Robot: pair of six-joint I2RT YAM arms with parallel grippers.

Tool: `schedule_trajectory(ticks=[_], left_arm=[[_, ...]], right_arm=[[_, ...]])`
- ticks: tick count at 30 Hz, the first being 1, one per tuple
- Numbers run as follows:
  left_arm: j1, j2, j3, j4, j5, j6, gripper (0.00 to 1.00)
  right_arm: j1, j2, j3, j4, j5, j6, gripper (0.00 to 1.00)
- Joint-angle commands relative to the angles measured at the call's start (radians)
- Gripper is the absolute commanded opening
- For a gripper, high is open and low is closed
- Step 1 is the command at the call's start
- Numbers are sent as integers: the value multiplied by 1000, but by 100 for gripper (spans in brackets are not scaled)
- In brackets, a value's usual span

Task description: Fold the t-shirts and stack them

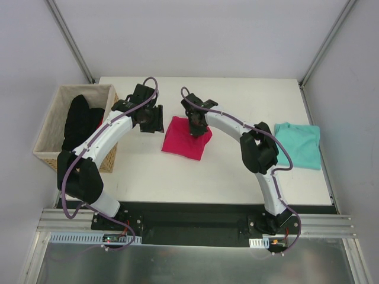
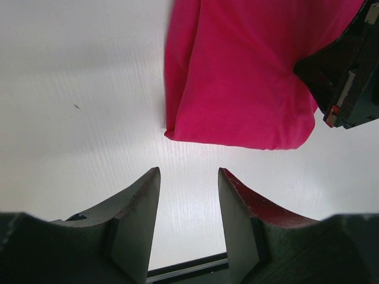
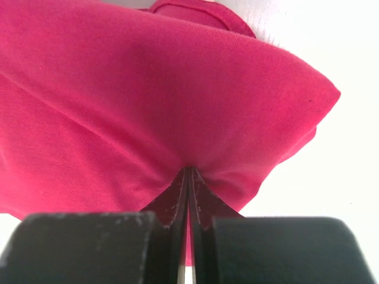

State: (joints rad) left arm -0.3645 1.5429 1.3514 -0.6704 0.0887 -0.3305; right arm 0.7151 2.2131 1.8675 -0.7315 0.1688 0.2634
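From above, the pink shirt (image 1: pixel 186 141) lies folded mid-table (image 1: pixel 237 171). The teal shirt (image 1: pixel 298 145) lies folded well apart near the right edge, so the stacking is not yet done. A basket (image 1: pixel 86 87) at the left holds a black garment (image 1: pixel 80 121).

In the left wrist view, the left tool (image 2: pixel 188 177) hovers over bare table just beside the pink shirt's corner. Its fingers are spread and empty, likely to stay clear.

In the right wrist view, the right tool (image 3: pixel 188 177) is pinched tight on a pucker of pink cloth. The folds hide how many layers it has. The grip seems about to open.
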Motion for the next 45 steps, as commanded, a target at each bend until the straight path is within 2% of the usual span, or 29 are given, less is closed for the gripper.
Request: schedule_trajectory(ticks=[1, 7, 8, 13, 21, 28, 33, 37, 39, 40, 42, 45], left_arm=[[9, -23, -11, -15, -29, -7, 43], [9, -21, -8, -15, -26, -7, 43], [9, -21, -8, -15, -27, -5, 43], [9, -14, 2, -14, -21, -4, 43], [7, -15, 29, -15, -12, 7, 43], [9, -38, -4, -15, -20, 4, 44], [7, -59, -31, -14, -21, -4, 45], [7, -82, -51, -14, -10, -18, 46], [7, -113, -52, -6, -12, -25, 50], [7, -125, -54, -3, -14, -31, 55], [7, -156, -52, 6, -7, -38, 65], [7, -185, -46, 9, 0, -41, 70]], right_arm=[[3, -41, -8, -8, 29, 30, 1], [1, -61, 7, -40, 52, 25, 1], [4, -69, 10, -45, 60, 19, 7], [20, -147, 24, -54, 156, -29, 21], [20, -191, 77, -63, 253, -84, 22], [15, -171, 110, -89, 255, -102, 22], [1, -213, 50, -83, 316, -66, 21], [-9, -260, -21, -63, 305, -44, 21], [-9, -276, -54, -52, 305, -21, 24], [-8, -286, -76, -40, 305, -13, 29], [-9, -325, -132, -5, 307, -6, 31], [-9, -357, -174, 17, 322, 5, 31]])
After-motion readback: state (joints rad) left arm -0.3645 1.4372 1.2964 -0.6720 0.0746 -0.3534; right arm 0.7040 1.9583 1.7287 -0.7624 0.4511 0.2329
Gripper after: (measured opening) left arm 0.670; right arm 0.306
